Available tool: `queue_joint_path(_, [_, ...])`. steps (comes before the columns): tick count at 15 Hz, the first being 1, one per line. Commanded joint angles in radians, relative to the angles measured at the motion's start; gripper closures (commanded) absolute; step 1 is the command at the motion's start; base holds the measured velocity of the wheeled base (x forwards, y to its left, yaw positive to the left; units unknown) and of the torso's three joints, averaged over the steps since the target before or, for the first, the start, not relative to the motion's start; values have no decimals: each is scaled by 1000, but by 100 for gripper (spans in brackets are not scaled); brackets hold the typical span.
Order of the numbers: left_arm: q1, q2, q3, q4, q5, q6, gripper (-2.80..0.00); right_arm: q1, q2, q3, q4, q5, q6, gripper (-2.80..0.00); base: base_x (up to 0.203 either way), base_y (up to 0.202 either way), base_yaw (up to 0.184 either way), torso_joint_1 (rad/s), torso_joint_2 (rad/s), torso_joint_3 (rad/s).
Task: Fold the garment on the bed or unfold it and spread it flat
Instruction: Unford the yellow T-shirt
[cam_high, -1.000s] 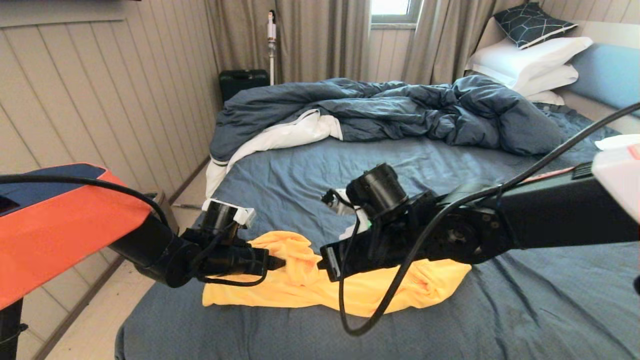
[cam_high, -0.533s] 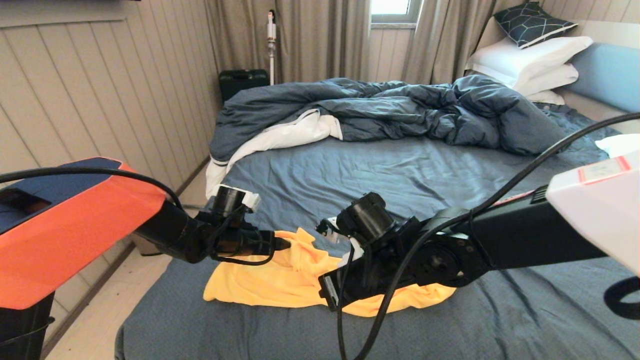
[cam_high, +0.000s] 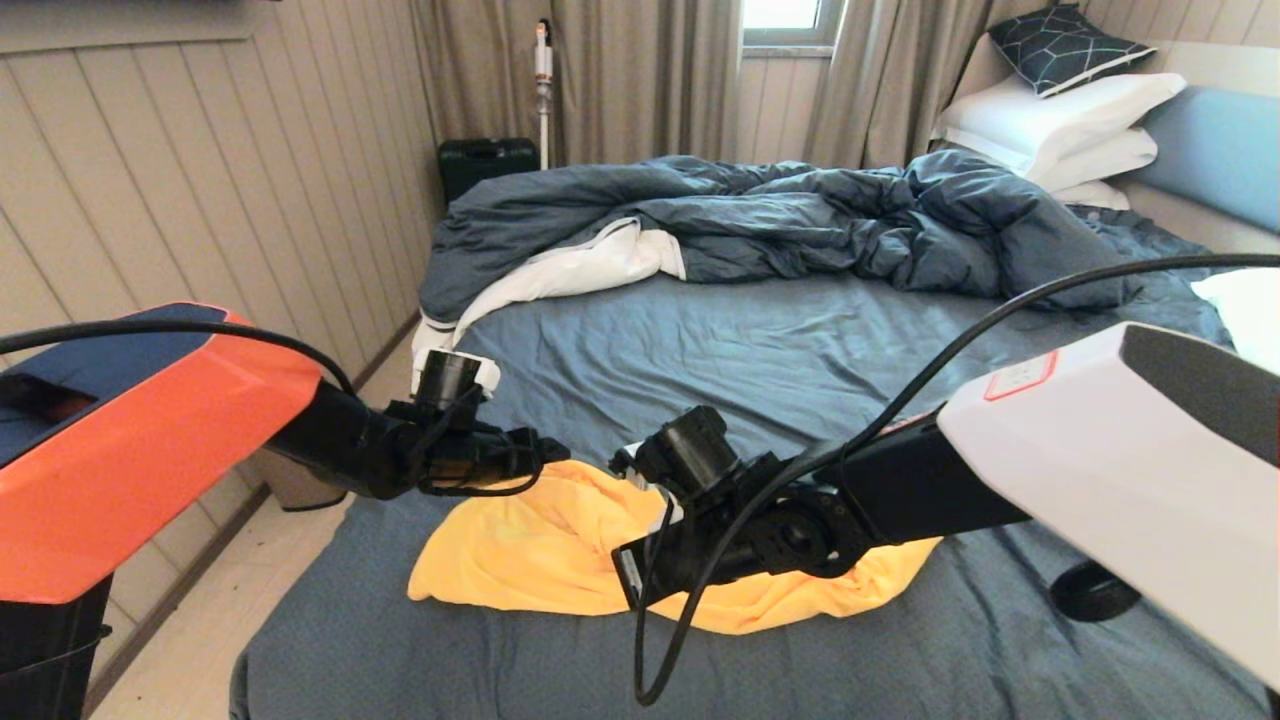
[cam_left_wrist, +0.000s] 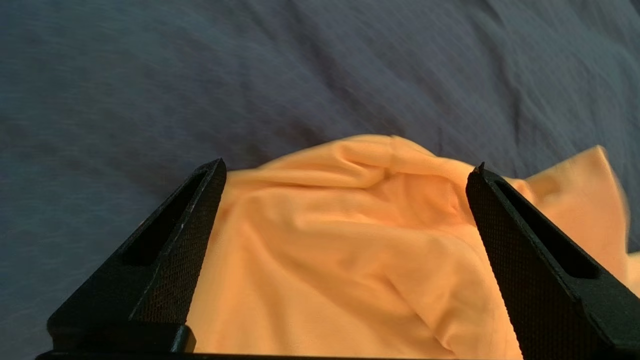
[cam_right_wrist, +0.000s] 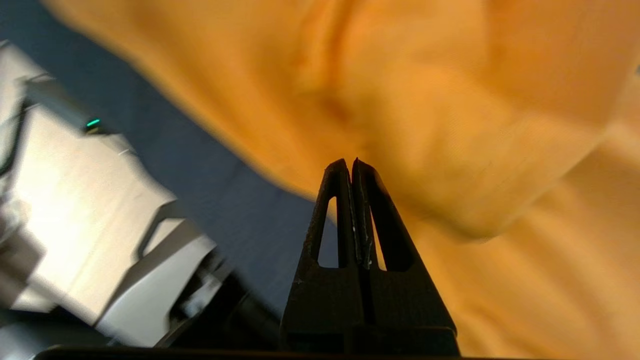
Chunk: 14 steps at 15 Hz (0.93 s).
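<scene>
At the garment's (cam_high: 520, 550) ten o'clock edge the left gripper (cam_left_wrist: 345, 170) hangs spread wide, seemingly to take fabric, while the right gripper (cam_right_wrist: 349, 167), clenched empty, hovers over its middle.

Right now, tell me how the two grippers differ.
The left gripper stands wide open with yellow cloth between its fingers; the right gripper is shut, pinching nothing visible. The left reaches the garment's far left edge; the right sits lower over its middle. Both are black and hover at the garment.
</scene>
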Motion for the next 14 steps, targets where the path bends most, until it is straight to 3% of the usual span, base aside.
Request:
queue_joint_path(1, [16,-12,13,-2,18,-4,-280,-5,28,10,-35,-36,0,0,0,0,0,0,0,0])
queue_joint_path(6, [40,-92,228,-16,20,32,-280,-22,59,-6,-79,-96,-2,0,0,0,0,0,0,0])
queue_joint_path(9, [34,-125,369,-127,17,103,-280,-41,124,-97,-90,-144,2,0,0,0,0,0,0,0])
queue_joint_path(14, [27,-120,390,-180,16,114,-280,-101,216,-296,-88,-359,11,0,0,0,0,0,0,0])
